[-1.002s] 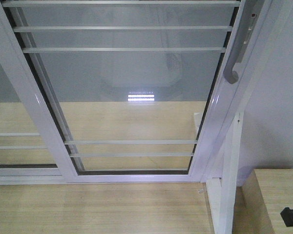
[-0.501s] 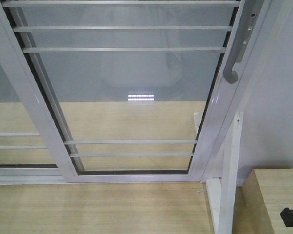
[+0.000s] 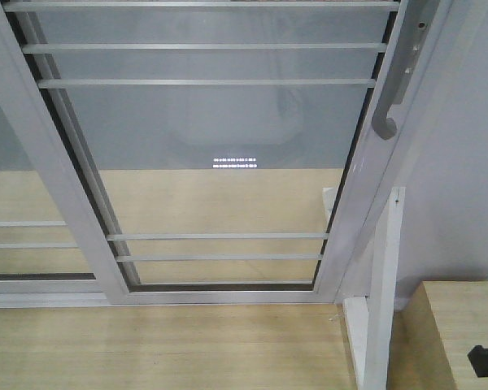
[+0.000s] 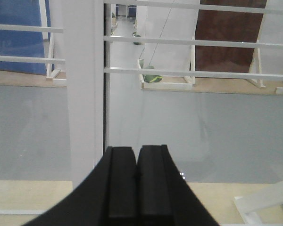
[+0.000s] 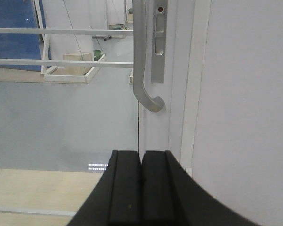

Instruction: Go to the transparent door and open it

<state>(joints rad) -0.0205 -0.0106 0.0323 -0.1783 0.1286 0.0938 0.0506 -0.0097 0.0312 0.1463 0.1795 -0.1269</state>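
Closest in, the left pincer (image 4: 137, 188) is clenched, its black fingers (image 4: 120, 188) pressed together on nothing, and it faces the white upright (image 4: 87, 84) where the two panels overlap. The right pincer (image 5: 141, 188) is likewise clenched and empty. It is aimed just below the hooked lower end of the curved grey handle (image 5: 142, 61), apart from it. Beyond them stands the transparent door (image 3: 220, 130), its handle side next to the pale wall (image 5: 245, 117) at the right. It is seemingly shut, though the steep angle makes the seam hard to read. The handle-less panel (image 3: 8, 203) sits to its left. The approach looks done, with the robot parked right at the door. The opening itself is left: loosen the right pincer, take the handle, and slide the door leftward.
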